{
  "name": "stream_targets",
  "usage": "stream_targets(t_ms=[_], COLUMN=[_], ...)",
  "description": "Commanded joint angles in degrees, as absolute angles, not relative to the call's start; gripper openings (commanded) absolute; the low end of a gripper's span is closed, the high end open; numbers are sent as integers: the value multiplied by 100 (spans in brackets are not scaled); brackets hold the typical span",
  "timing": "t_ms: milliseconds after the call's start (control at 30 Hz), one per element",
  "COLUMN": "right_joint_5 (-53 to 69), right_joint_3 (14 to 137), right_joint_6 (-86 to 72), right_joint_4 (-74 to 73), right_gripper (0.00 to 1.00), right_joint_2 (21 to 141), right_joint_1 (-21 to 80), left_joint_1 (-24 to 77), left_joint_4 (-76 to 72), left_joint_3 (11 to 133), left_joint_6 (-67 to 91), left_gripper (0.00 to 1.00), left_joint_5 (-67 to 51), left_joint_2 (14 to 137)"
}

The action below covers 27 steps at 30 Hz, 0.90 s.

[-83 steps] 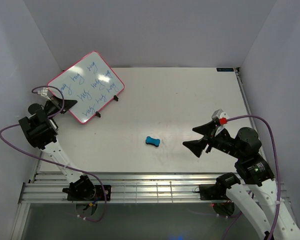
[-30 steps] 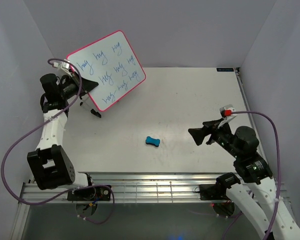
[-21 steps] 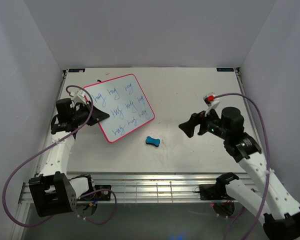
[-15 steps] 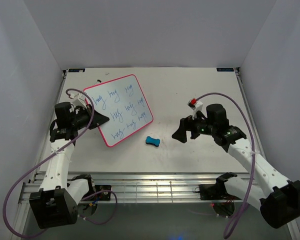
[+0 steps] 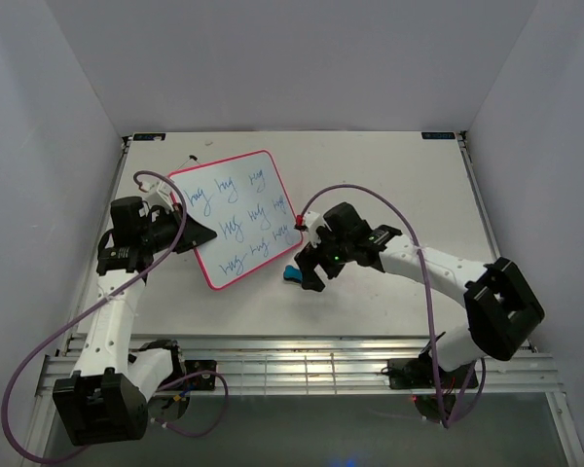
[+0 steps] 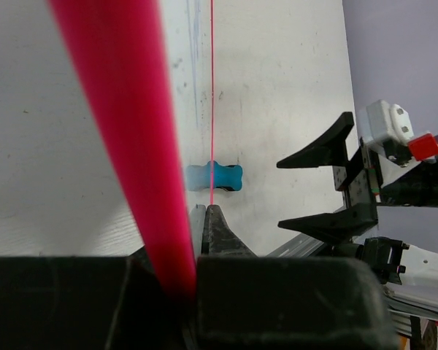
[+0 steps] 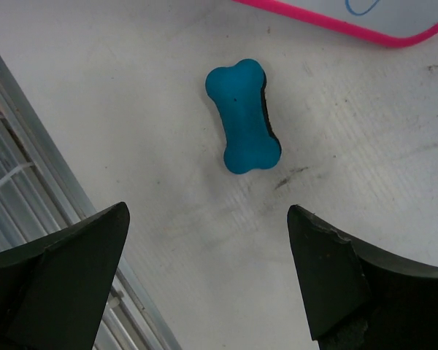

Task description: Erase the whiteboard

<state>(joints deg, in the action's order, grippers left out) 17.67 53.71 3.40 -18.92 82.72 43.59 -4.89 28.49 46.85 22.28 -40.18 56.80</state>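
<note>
The whiteboard (image 5: 238, 216), white with a pink rim and blue handwriting, is held tilted over the table's left middle. My left gripper (image 5: 200, 234) is shut on its left edge. In the left wrist view the pink rim (image 6: 124, 124) runs up from the shut left gripper (image 6: 202, 210). A small blue bone-shaped eraser (image 5: 289, 273) lies on the table just right of the board's lower corner. My right gripper (image 5: 309, 265) hangs over it, open. From the right wrist, the eraser (image 7: 244, 117) lies ahead of the open right gripper (image 7: 206, 211), untouched; the board's rim (image 7: 336, 25) shows at the top.
The white table (image 5: 389, 185) has walls on three sides. Metal rails (image 5: 302, 370) run along its near edge and show as rails (image 7: 29, 146) close to the eraser in the right wrist view. The right gripper (image 6: 279, 194) also appears in the left wrist view.
My left arm has carried the whiteboard from the back left corner down toward the table's middle. My right arm has swung left, and its open gripper now hangs over the eraser.
</note>
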Motion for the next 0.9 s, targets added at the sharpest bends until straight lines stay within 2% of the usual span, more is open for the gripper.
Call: stream_targets(t_ms=[0, 267, 533, 733, 867], right_joint_5=[1485, 1424, 1134, 914, 879], right_joint_3=[5739, 6328, 6574, 6645, 6680], right_joint_6=[861, 1353, 1538, 1600, 1608], right_joint_4=[-1530, -1511, -1433, -1459, -1485], right_gripper=[94, 78, 73, 65, 53], right_joint_2=[8769, 9773, 10248, 10406, 10511], right_joint_1=[4394, 4596, 4869, 4887, 4887], left_joint_1=[-448, -369, -273, -202, -176], left_joint_4=[3357, 3489, 3472, 3445, 3437], left_joint_3=[4851, 4834, 4843, 4843, 4834], left_joint_6=[1784, 1784, 1732, 1731, 1723], left_gripper=[0, 0, 0, 0, 0], left_joint_5=[-3411, -2874, -2944, -2988, -2979], left_joint_2=[5458, 5352, 5449, 5440, 5432])
